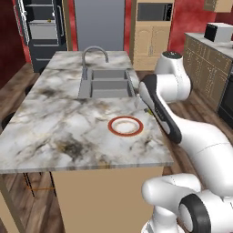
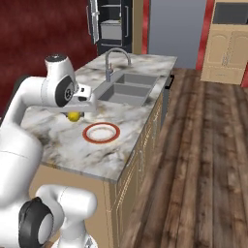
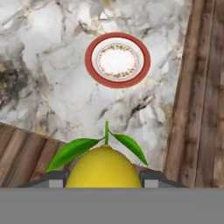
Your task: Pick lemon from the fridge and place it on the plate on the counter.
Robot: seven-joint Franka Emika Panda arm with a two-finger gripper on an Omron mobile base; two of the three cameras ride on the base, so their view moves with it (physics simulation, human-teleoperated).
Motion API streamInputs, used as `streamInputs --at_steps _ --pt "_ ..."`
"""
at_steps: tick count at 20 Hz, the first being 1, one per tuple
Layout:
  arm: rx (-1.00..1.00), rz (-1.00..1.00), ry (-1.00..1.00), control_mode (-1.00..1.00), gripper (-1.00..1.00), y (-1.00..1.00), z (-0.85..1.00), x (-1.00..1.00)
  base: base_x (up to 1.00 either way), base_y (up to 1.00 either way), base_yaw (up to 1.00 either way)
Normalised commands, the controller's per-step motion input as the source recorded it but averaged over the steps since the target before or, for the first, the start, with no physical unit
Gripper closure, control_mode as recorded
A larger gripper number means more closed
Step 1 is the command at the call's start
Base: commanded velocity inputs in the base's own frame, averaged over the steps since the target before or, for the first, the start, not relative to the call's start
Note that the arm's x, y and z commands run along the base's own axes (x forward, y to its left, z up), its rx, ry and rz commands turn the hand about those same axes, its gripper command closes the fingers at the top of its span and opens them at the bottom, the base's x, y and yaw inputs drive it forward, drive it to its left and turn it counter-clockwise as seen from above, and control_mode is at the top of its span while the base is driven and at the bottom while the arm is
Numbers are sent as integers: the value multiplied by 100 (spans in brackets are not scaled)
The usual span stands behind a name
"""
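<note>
My gripper (image 3: 103,179) is shut on the lemon (image 3: 103,166), a bright yellow fruit with green leaves that sits between the two dark fingertips (image 3: 54,179). In the right base view the lemon (image 2: 73,116) hangs under the hand high above the counter (image 2: 58,140), a little left of the plate (image 2: 87,133). The white plate with its red-brown rim (image 3: 89,57) lies bare on the marble counter (image 3: 43,57), ahead of the lemon. The plate (image 1: 112,126) lies near the counter's (image 1: 59,123) right edge. The black fridge (image 1: 43,27) stands open at the far end.
A grey double sink (image 1: 107,82) with an arched tap (image 1: 93,52) lies beyond the plate. Wooden floor (image 2: 203,145) runs to the right of the island. A wall counter with a microwave (image 1: 217,31) stands at the far right.
</note>
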Motion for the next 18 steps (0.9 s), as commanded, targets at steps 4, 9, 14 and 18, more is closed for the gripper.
streamInputs --at_steps 4,9,14,18 --pt "3 7 9 -100 100 0 -38 62 0 0 0" --pt "2 9 5 -100 100 0 -38 68 0 0 0" --pt "0 12 6 -100 100 -1 -45 81 0 0 0" --pt "0 10 2 -100 100 0 -53 58 0 0 0"
